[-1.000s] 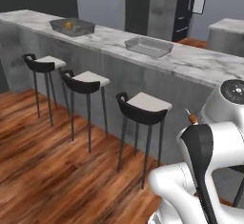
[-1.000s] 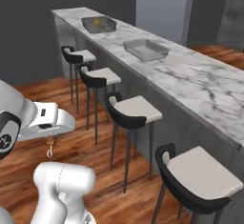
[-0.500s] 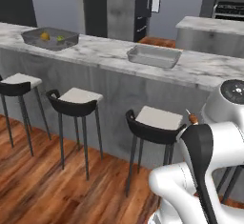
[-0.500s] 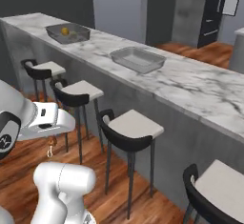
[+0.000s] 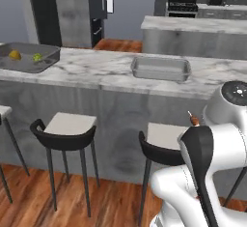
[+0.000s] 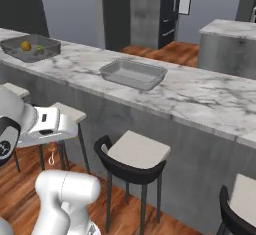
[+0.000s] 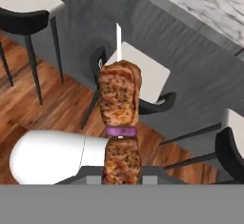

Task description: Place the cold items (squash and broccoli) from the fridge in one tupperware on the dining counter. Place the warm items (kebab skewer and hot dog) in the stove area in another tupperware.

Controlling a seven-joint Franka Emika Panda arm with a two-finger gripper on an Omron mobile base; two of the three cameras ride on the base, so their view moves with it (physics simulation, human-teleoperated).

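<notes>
Grip: our gripper (image 7: 122, 180) is clamped on the kebab skewer (image 7: 120, 123).
Done: squash (image 5: 15, 55) and broccoli (image 5: 37, 57) sit in the far-left tub (image 5: 46, 62).
Left: the empty tub (image 5: 160, 69) on the counter (image 5: 96, 71) awaits skewer and hot dog.

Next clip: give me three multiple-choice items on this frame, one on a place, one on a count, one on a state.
1. Where is the empty tupperware?
A. on a stool
B. on the counter
C. on the floor

2. How many items lie in the far tupperware?
A. none
B. two
C. five

3. What is the gripper doing?
A. shut on the kebab skewer
B. open above a stool
C. shut on a squash

Key: 1 B, it sits on the marble top; 2 B, one yellow and one green piece show inside; 3 A, the hand view shows the skewer rising from between the tips.
</notes>
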